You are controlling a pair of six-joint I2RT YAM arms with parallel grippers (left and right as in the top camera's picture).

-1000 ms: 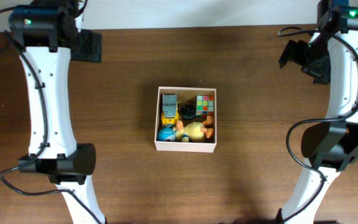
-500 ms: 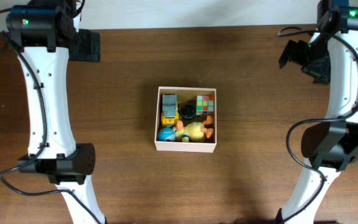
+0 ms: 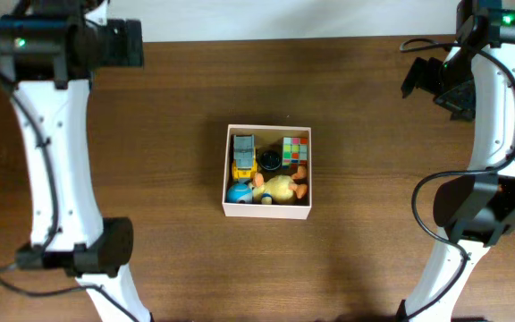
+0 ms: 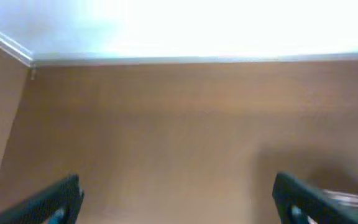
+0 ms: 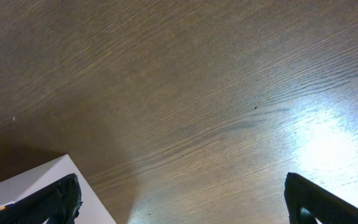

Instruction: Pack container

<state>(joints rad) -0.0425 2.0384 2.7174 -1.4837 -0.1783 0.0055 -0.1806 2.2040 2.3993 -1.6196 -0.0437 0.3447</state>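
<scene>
The container (image 3: 228,165), a square shallow box with white walls, sits at the middle of the brown table. Inside lie a toy truck (image 3: 243,151), a colourful cube (image 3: 296,148), a dark round piece (image 3: 270,161), a blue ball (image 3: 239,192) and a yellow plush duck (image 3: 280,189). My left gripper (image 3: 125,42) is at the far left back edge, open and empty; its wrist view shows the fingertips (image 4: 61,196) wide apart over bare table. My right gripper (image 3: 421,78) is at the far right back, open and empty, with a corner of the container (image 5: 36,183) by its left finger.
The table's back edge meets a white wall (image 3: 284,18) along the top. Both white arms rise from the front corners, the left arm (image 3: 56,152) and the right arm (image 3: 494,134). Bare wood surrounds the box on all sides.
My left gripper has moved back towards the table's far edge and its arm has swung left. The right arm and the box have not moved.
</scene>
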